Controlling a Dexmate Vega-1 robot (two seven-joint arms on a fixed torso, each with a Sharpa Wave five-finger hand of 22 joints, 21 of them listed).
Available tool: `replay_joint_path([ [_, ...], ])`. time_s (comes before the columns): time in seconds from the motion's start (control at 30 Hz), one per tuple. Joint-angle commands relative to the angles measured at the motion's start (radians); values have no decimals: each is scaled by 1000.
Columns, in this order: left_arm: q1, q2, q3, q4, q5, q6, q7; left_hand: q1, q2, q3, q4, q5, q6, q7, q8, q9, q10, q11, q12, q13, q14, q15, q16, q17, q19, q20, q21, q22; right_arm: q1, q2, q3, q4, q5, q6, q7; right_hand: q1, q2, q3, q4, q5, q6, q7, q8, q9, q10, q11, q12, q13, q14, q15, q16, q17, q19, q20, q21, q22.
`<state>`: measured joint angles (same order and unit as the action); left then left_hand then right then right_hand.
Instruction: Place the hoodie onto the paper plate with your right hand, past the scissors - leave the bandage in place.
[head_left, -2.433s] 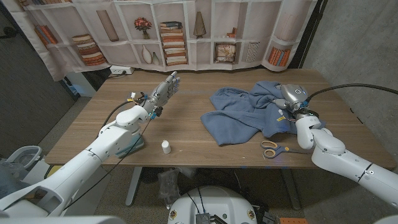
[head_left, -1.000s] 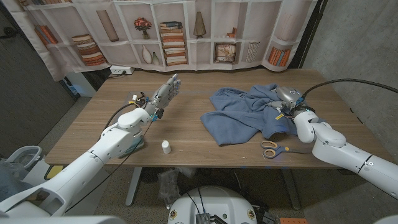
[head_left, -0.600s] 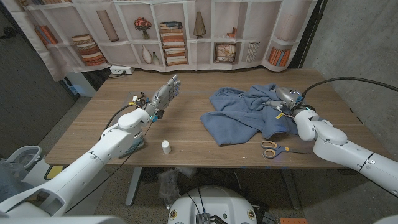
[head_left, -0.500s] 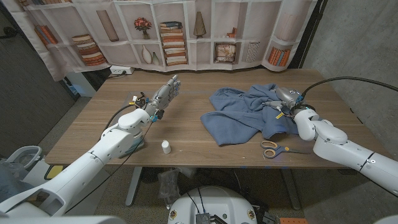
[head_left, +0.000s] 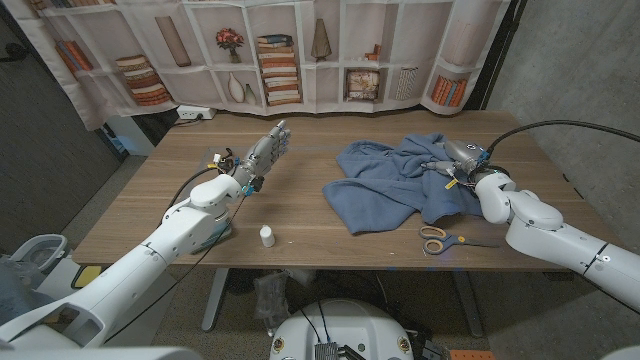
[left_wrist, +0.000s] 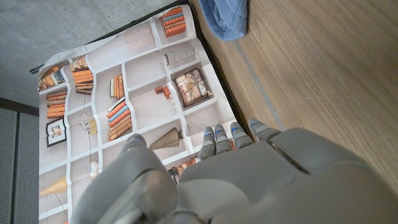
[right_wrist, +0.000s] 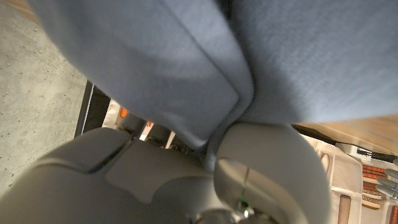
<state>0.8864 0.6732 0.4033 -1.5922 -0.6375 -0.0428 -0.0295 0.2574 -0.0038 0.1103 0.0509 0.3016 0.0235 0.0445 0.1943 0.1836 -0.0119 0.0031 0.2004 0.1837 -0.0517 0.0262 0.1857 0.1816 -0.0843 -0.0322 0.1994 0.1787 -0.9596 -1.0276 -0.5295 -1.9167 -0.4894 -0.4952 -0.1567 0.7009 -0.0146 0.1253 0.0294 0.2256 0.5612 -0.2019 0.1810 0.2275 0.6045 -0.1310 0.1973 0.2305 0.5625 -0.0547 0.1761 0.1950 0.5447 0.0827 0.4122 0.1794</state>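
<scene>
We see the wooden surface (head_left: 150, 210) carrying a blue hoodie (head_left: 385, 180), crumpled and spread over the right half, mostly flat with a raised bunch of folds near its right end. The right hand (head_left: 455, 160) sits on that bunched right part of the hoodie, right at the fabric; the right arm (head_left: 545, 235) comes in from the lower right corner, forearm angled up and leftward, a black cable arcing over it. In the right wrist view blue cloth drapes over and around the right hand, a fold tucked against it, so we read contact with the hoodie, but whether its fingers are actually closed on the cloth we cannot tell: they are buried in fabric in both views.

The left arm (head_left: 180, 235) reaches from the lower left corner across the left half of the surface. The left hand (head_left: 265, 150) is raised above the wood, fingers (left_wrist: 217, 140) extended and apart, holding nothing, well apart from the hoodie. The left wrist view shows those fingertips pointing toward the bookshelf-print backdrop (head_left: 290, 50), with a corner of hoodie at the far edge.

Scissors (head_left: 440, 240) with tan handles lie near the front edge, just below the hoodie's right part and close to the right forearm. A small white bottle-like thing (head_left: 267, 236) stands near the front edge, just beside the left forearm; too small to identify.
</scene>
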Motion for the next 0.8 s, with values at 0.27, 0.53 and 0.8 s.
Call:
replay_joint_path([
  [0.27, -6, -9, 7, 19, -2, -7, -14, 15, 1, -5, -4, -3, 6, 5, 7, 5, 0, 0, 2, 5, -1, 5, 5, 3, -6, -6, 5, 5, -21, -44, 22, -53, 34, 4, 37, -40, -42, -35, 5, 46, -162, 22, -6, -1, -154, 33, -6, 4, -142, 36, -3, 2, -70, 49, -63, 3],
  [0.53, 1, -6, 3, 16, -5, -12, -14, 16, 2, -6, -4, -3, 5, 4, 6, 5, 0, 2, 2, 5, -2, 6, 4, 4, -6, -7, 5, 5, -7, -55, 18, -82, 43, -28, 100, -69, -66, -59, 10, 91, -308, 45, -8, -5, -285, 71, -7, -4, -257, 92, -2, -1, -122, 98, -118, 3],
  [0.8, 7, -6, 3, 22, -8, -20, -22, 17, 3, -7, -5, -4, 6, 3, 7, 5, 1, 2, 2, 6, -1, 7, 5, 4, -6, -7, 5, 5, 0, -68, 18, -120, 55, -63, 149, -101, -97, -93, 17, 132, -427, 73, -6, -11, -387, 103, -10, -11, -345, 138, -2, -4, -170, 133, -168, 2],
])
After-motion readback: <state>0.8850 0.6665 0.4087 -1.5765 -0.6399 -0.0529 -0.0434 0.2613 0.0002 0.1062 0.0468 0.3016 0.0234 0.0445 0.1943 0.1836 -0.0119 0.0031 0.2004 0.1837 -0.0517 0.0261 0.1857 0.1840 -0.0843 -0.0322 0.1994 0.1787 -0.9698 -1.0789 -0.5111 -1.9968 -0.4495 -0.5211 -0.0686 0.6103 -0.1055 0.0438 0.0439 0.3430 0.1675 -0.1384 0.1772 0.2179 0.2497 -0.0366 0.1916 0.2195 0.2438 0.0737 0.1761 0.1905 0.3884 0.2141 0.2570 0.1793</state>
